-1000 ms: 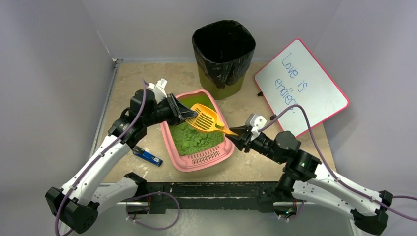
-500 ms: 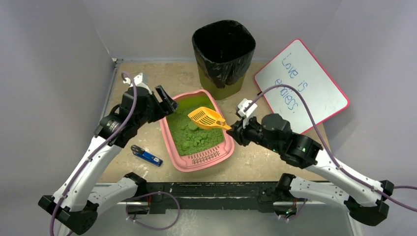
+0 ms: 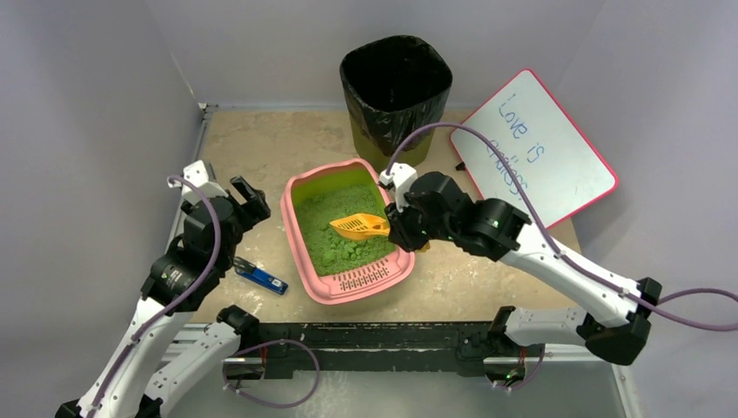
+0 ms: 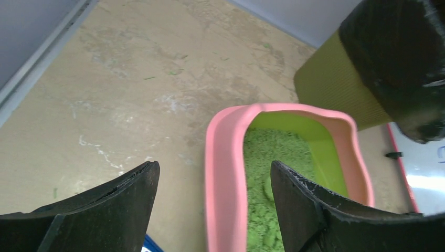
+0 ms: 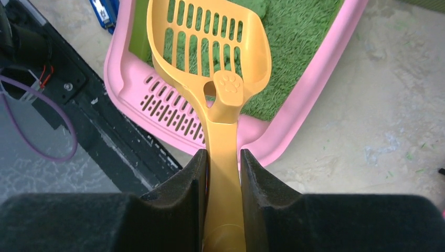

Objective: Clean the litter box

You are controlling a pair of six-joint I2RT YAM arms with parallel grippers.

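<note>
Clamping orange scoop in right gripper, blade aimed frame-left over centre-frame litter box; left gripper spread, empty, near left rim.

1. Litter box: smooth, slightly glossy pink plastic.
2. Litter inside it: matt green, coarse, clumpy grains.
3. Scoop: glossy orange plastic.
4. Table: matt, scuffed beige surface.
5. Bin bag: shiny black plastic film.

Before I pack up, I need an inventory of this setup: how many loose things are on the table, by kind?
litter box: 1
scoop: 1
bin: 1
whiteboard: 1
small blue item: 1
Total: 5
</note>
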